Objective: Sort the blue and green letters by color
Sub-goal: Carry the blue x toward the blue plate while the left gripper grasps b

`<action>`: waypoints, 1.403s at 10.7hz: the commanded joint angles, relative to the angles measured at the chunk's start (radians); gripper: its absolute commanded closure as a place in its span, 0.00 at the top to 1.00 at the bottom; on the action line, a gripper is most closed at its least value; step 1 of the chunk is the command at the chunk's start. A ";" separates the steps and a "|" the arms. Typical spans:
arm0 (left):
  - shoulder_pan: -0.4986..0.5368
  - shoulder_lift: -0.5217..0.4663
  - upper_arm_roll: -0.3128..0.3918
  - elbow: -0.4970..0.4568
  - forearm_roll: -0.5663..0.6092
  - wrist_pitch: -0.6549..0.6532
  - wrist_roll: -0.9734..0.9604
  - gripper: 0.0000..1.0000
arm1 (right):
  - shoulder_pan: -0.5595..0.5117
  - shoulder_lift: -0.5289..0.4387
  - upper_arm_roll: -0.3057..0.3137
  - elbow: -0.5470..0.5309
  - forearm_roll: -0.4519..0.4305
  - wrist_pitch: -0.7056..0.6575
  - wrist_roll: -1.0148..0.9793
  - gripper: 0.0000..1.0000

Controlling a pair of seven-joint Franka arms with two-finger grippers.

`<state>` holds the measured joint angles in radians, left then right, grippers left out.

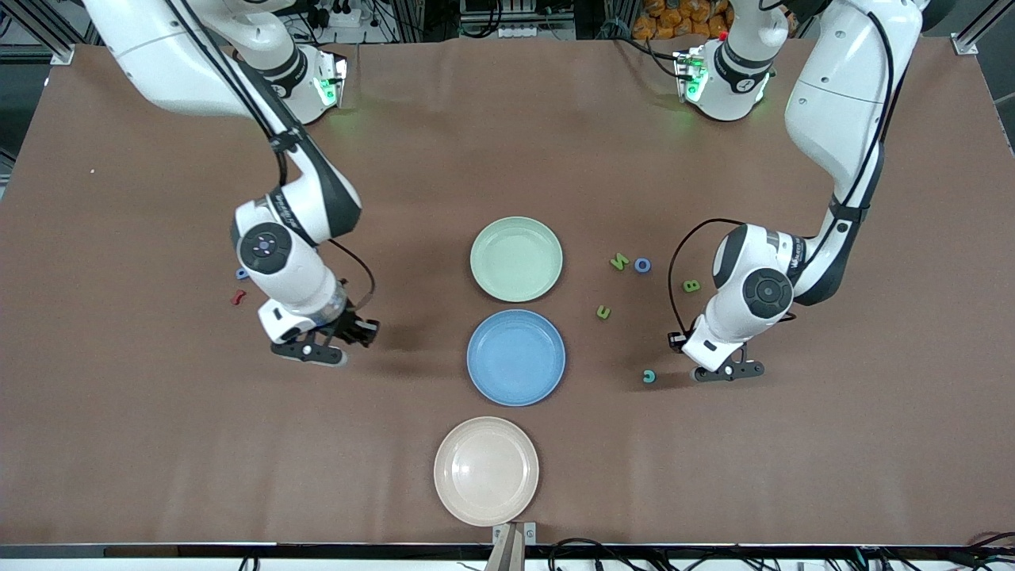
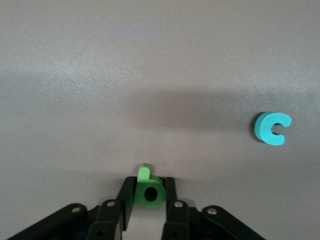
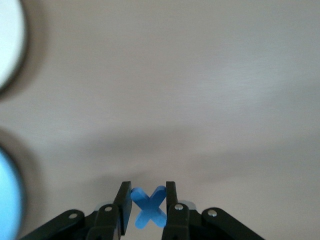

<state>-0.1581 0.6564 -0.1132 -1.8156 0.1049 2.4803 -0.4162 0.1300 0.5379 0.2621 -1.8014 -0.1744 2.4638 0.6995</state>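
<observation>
We see three plates in a row on the brown table (image 1: 158, 460): green plate (image 1: 516, 258), blue plate (image 1: 516, 357), beige plate (image 1: 486, 470) nearest the camera. A dark red squiggle (image 1: 236, 297) lies toward the right arm's end.

A high front camera faces me across the table (image 1: 158, 444), taking in every edge. My wrist cameras look down close at its brown surface. The left wrist and front views share the teal C (image 2: 271, 128).

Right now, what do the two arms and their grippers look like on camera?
Both arms are glossy white with black joint bands, round dark end caps and thin black cables along them. The left gripper and right gripper are black, with silver screws at the finger mounts. Bases glow green.
</observation>
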 commanded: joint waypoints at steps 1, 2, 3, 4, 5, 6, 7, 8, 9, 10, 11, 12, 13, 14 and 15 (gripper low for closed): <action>-0.003 -0.006 -0.002 -0.010 0.030 0.017 -0.038 0.00 | 0.097 0.170 -0.001 0.268 0.122 -0.007 0.165 0.00; -0.001 -0.009 -0.002 -0.008 0.030 0.017 -0.038 0.00 | 0.124 0.206 -0.001 0.325 0.148 0.003 0.207 0.00; 0.003 -0.020 -0.002 -0.008 0.030 0.017 -0.036 0.00 | 0.158 0.249 -0.003 0.391 0.150 0.020 0.271 0.00; 0.005 -0.041 -0.002 -0.010 0.030 0.015 -0.039 0.00 | 0.189 0.284 -0.003 0.431 0.148 0.062 0.331 0.00; 0.003 -0.066 -0.002 -0.016 0.029 0.008 -0.052 0.00 | 0.226 0.304 -0.009 0.433 0.147 0.136 0.380 0.00; 0.000 -0.096 -0.003 -0.040 0.029 0.006 -0.074 0.00 | 0.261 0.326 -0.012 0.435 0.145 0.218 0.417 0.00; 0.002 -0.125 -0.017 -0.075 0.029 0.006 -0.081 0.00 | 0.293 0.347 -0.027 0.436 0.142 0.271 0.426 0.00; 0.003 -0.165 -0.028 -0.118 0.029 0.006 -0.081 0.00 | 0.324 0.352 -0.043 0.436 0.142 0.286 0.431 0.03; 0.002 -0.207 -0.040 -0.166 0.029 0.006 -0.093 0.00 | 0.332 0.352 -0.044 0.432 0.142 0.284 0.437 0.38; 0.002 -0.230 -0.069 -0.198 0.029 0.006 -0.126 0.00 | 0.332 0.349 -0.044 0.425 0.139 0.280 0.437 0.71; 0.002 -0.233 -0.100 -0.205 0.029 0.006 -0.174 0.00 | 0.318 0.337 -0.043 0.410 0.130 0.274 0.436 1.00; -0.001 -0.232 -0.138 -0.203 0.029 0.006 -0.235 0.00 | 0.315 0.305 -0.041 0.363 0.130 0.274 0.434 1.00; -0.015 -0.231 -0.167 -0.203 0.032 0.003 -0.289 0.00 | 0.297 0.262 -0.040 0.317 0.128 0.252 0.426 1.00; -0.050 -0.231 -0.172 -0.202 0.032 -0.006 -0.343 0.00 | 0.259 0.179 -0.034 0.245 0.127 0.174 0.411 1.00; -0.096 -0.230 -0.172 -0.200 0.030 -0.006 -0.396 0.00 | 0.226 0.084 -0.032 0.168 0.128 0.080 0.326 1.00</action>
<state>-0.1836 0.4496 -0.2803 -1.9965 0.1064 2.4865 -0.6870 0.4329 0.8415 0.2175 -1.4305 -0.0441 2.6910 1.1223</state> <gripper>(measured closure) 0.718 0.176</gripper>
